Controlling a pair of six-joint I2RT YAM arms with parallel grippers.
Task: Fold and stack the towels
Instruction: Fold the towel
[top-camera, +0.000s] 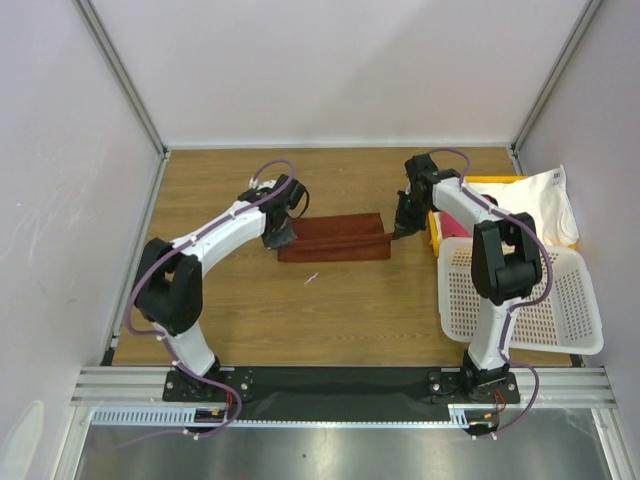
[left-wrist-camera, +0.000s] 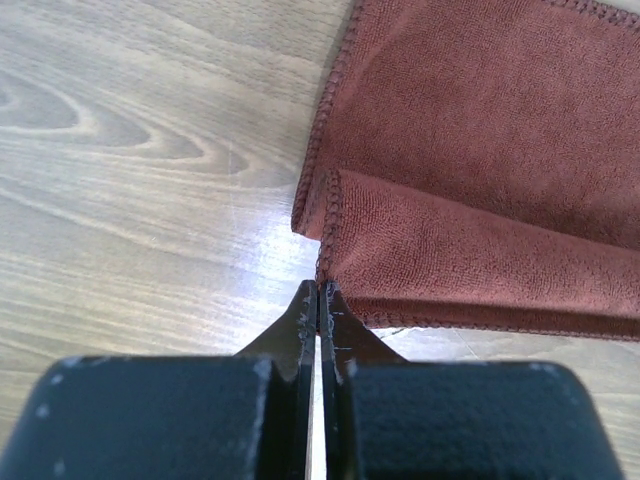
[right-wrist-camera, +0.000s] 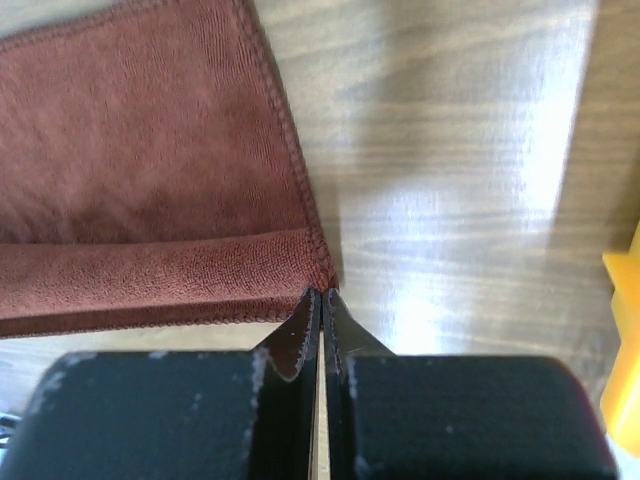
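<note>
Mid-frame on the wooden table (top-camera: 250, 310), the soft, limp reddish-brown terry towel (top-camera: 335, 240) lies part-folded, left gripper (top-camera: 281, 238) and right gripper (top-camera: 402, 228) each clamped on a hemmed end corner, likely the surest hold.

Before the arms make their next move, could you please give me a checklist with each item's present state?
1. Left gripper shut on the reddish-brown towel's left corner: ok.
2. Right gripper shut on its right corner: ok.
3. Towel lying on the table between them: ok, a fold runs along it.
4. Yellow tray apart from the towel: ok.
5. White basket free of the right arm: cannot tell, they overlap from above.
</note>
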